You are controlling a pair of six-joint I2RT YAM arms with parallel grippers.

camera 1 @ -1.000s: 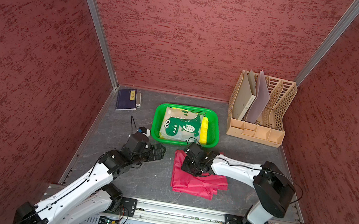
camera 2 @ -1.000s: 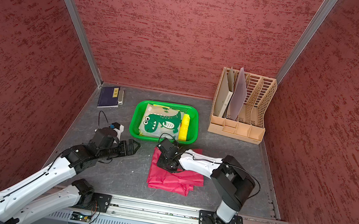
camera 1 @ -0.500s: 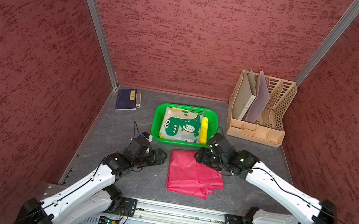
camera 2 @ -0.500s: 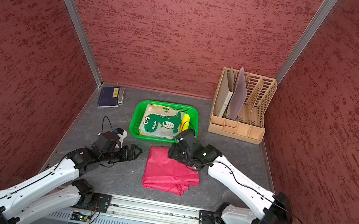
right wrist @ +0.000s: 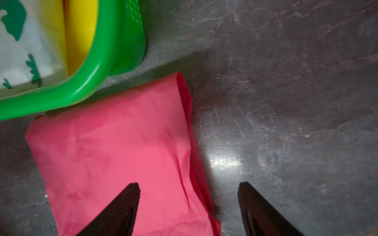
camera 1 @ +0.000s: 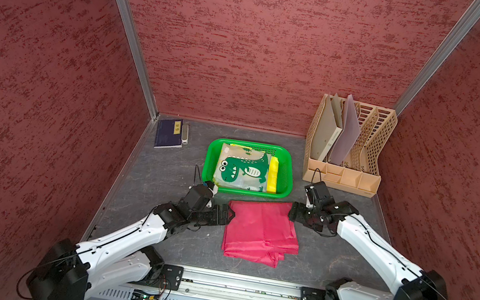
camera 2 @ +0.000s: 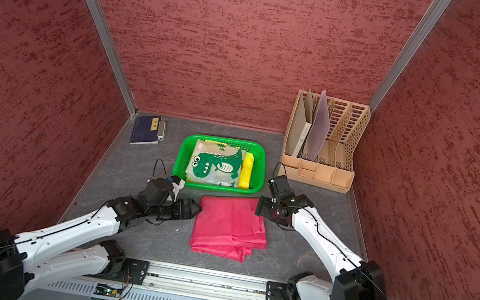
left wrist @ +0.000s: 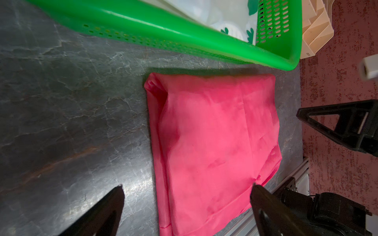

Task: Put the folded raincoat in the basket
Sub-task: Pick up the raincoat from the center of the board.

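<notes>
In both top views the folded pink raincoat [camera 1: 262,229] lies flat on the table [camera 1: 163,171], just near of the green basket [camera 1: 209,159], outside it. Left wrist view: left jaws spread at its left edge. Right wrist view: right jaws spread astride its right edge.

Maroon walls [camera 1: 264,47], dark stone-look floor [camera 1: 160,171]
A beige file organizer [camera 1: 364,138] stands against the back wall; an aluminium corner post [camera 1: 436,54] rises just behind it, another post [camera 1: 127,28] well apart across the booth.
</notes>
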